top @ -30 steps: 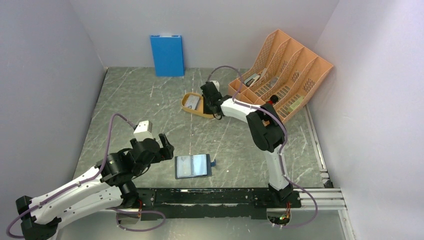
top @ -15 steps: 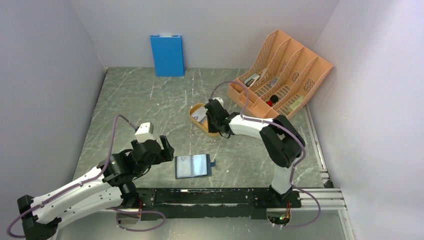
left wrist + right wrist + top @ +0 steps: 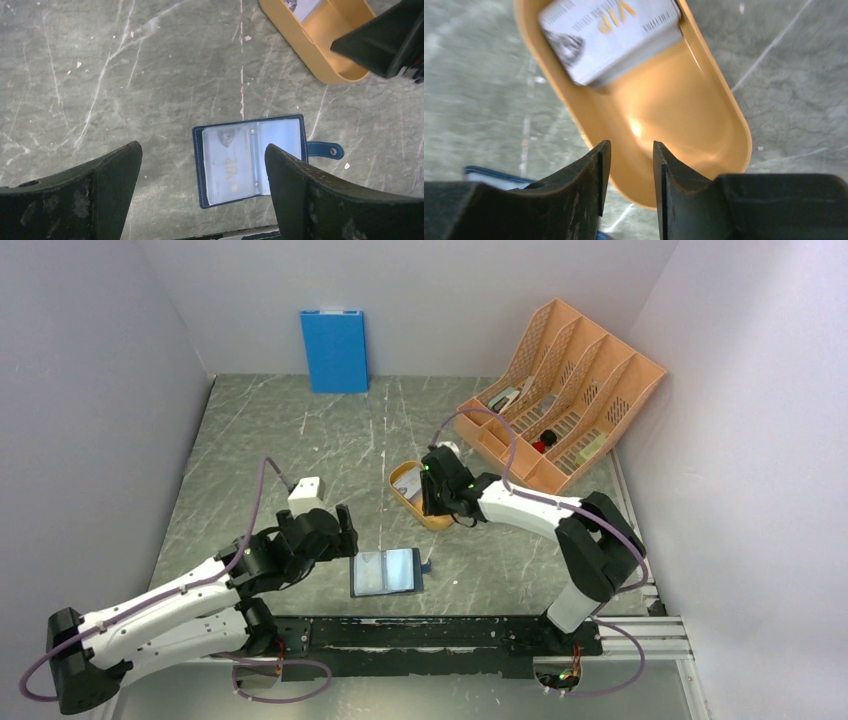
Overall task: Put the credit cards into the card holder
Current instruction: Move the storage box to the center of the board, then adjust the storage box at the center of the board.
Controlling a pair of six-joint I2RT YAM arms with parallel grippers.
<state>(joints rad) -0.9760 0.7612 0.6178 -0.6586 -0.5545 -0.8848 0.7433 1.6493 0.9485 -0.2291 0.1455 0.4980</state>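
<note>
The navy card holder (image 3: 387, 572) lies open on the table near the front edge, and also shows in the left wrist view (image 3: 250, 160). One pale card with VIP print (image 3: 227, 165) sits in its left clear pocket. White credit cards (image 3: 609, 35) lie stacked at one end of the orange oval tray (image 3: 734, 115). My right gripper (image 3: 630, 147) is opening at the tray's near rim; from above it (image 3: 438, 498) sits over the tray (image 3: 408, 502). My left gripper (image 3: 202, 146) is open and empty, just left of the card holder (image 3: 332, 532).
An orange slotted file organizer (image 3: 560, 390) with small items stands at the back right. A bright blue flat panel (image 3: 334, 350) leans on the back wall. White walls close in on both sides. A black rail (image 3: 450, 632) runs along the near edge.
My right gripper has pulled the orange tray with its cards from the back toward the card holder. My left gripper has moved slightly right, closer to the card holder.
</note>
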